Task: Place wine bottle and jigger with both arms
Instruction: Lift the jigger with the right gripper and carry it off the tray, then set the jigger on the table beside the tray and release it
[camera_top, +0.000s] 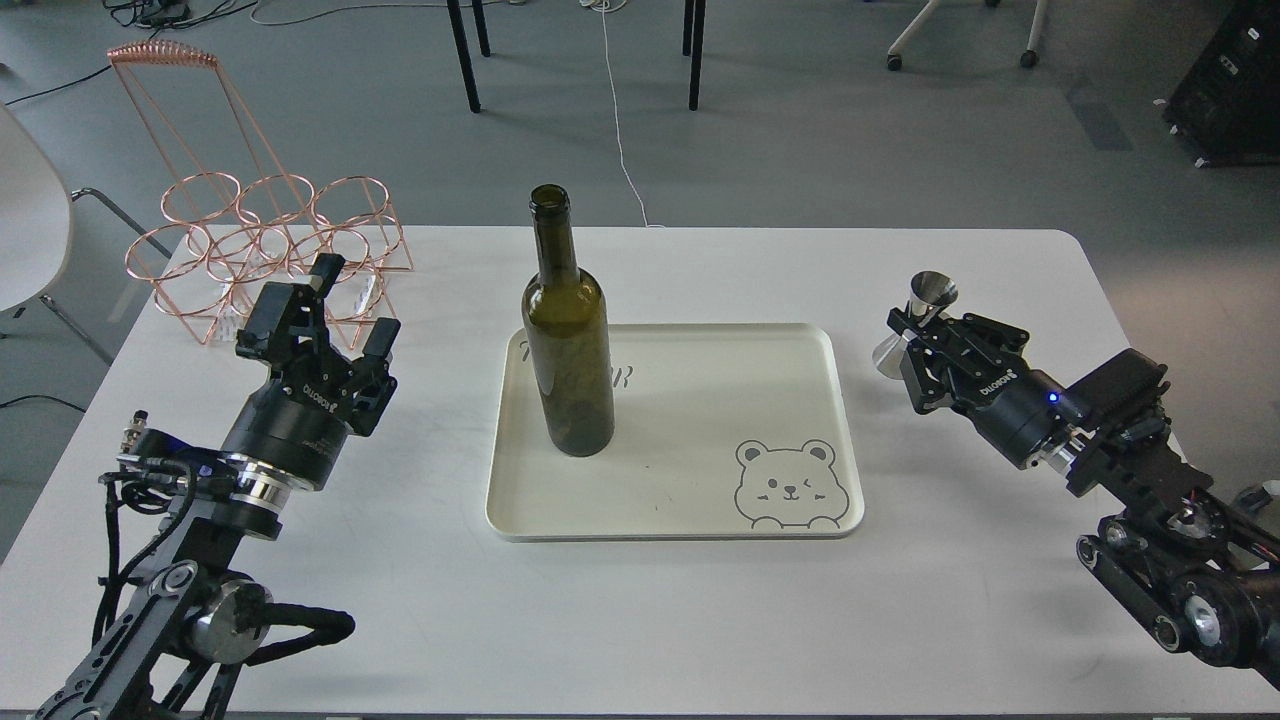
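Steel jigger pinched in right fingers at 3 o'clock: lower upright onto tray, clear of wine bottle; left fingers open, empty.

The wine bottle is dark olive-green glass, unlabelled. It stands on a cream tray printed with a grey line-drawn winking bear and faint grey lettering. The jigger is shiny steel — bright silver. The wire rack is rose-copper. The table is plain white, the floor grey. Both arms are black — the left gripper and right gripper carry white lettering.
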